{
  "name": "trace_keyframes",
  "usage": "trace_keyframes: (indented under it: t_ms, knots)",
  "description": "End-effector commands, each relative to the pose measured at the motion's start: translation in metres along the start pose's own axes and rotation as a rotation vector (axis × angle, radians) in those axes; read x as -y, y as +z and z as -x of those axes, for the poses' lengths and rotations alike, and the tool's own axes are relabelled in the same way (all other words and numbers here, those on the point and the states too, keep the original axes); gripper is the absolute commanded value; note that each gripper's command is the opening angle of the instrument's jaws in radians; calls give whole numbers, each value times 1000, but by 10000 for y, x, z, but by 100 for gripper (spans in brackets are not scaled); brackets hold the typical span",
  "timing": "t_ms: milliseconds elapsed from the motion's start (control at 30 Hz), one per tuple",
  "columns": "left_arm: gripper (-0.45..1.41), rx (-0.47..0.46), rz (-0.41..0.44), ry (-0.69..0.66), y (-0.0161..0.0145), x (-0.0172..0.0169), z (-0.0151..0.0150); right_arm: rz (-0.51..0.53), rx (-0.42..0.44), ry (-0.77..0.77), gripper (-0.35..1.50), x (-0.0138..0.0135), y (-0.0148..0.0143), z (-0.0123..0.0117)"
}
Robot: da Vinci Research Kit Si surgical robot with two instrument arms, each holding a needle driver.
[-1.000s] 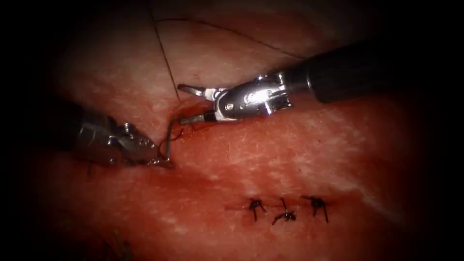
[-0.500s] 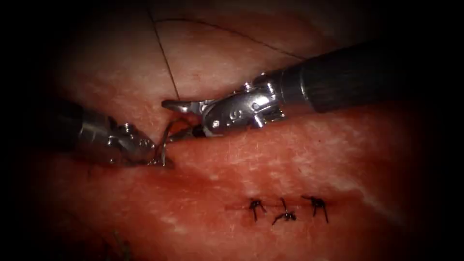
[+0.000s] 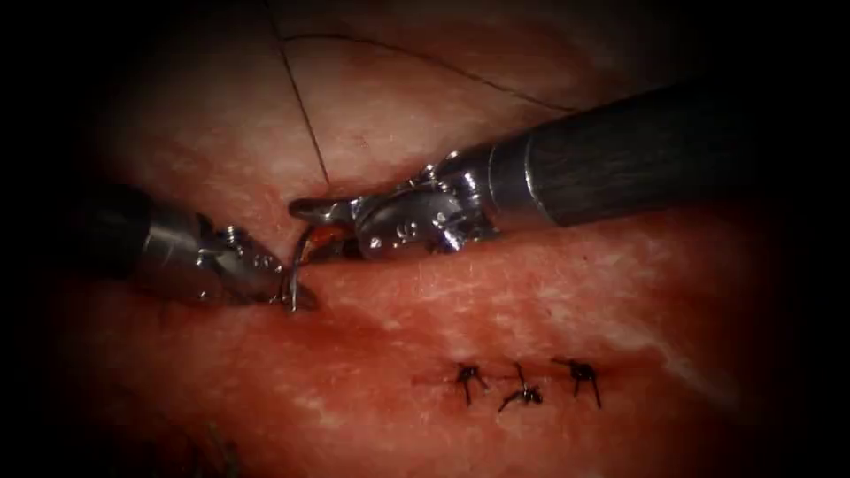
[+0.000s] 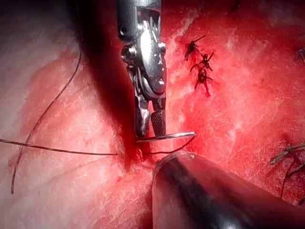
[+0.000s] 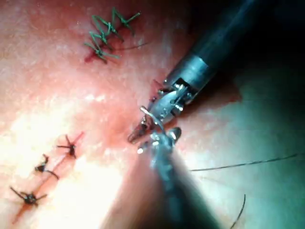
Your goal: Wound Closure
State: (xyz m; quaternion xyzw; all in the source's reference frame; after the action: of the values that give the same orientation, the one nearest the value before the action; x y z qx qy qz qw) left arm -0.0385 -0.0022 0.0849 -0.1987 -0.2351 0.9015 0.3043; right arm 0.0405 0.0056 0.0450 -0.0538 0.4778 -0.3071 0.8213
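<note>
1. Left tool (image 3: 288, 296) grips the needle (image 3: 297, 265) near its lower end, jaws clamped, left of the cut.
2. Right tool (image 3: 310, 232) has slid in; jaws parted around the needle's upper curve.
3. Needle stands over the tissue (image 3: 531, 301); thread (image 3: 301, 106) trails upward.

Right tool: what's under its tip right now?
Under the right tool lies the cut in the tissue, with the needle curving down from there into the left tool, which grips it. The needle's upper end and the thread's entry are covered.
</note>
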Motion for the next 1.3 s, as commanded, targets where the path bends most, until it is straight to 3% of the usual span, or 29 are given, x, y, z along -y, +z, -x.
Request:
trace_keyframes:
  t_ms: [33,800,933,967,1000,1100,1300]
  knots:
    - [-43,2,3,0,9,-5,3,-1,-1,0,42,3,8,-1]
    - [-43,2,3,1,8,-5,3,-9,3,-9,32,2,33,-6]
    - [-43,2,4,1,8,-5,4,-16,9,-17,14,2,35,-4]
    - [-43,2,5,1,7,-5,4,-24,13,-36,-17,3,36,-3]
    - [-43,2,5,1,7,-5,4,-42,22,-56,-35,3,36,-3]
    - [-43,2,5,2,7,-5,4,-74,49,-79,-35,1,34,1]
    - [-43,2,3,2,6,-5,4,19,19,-67,-35,-3,21,15]
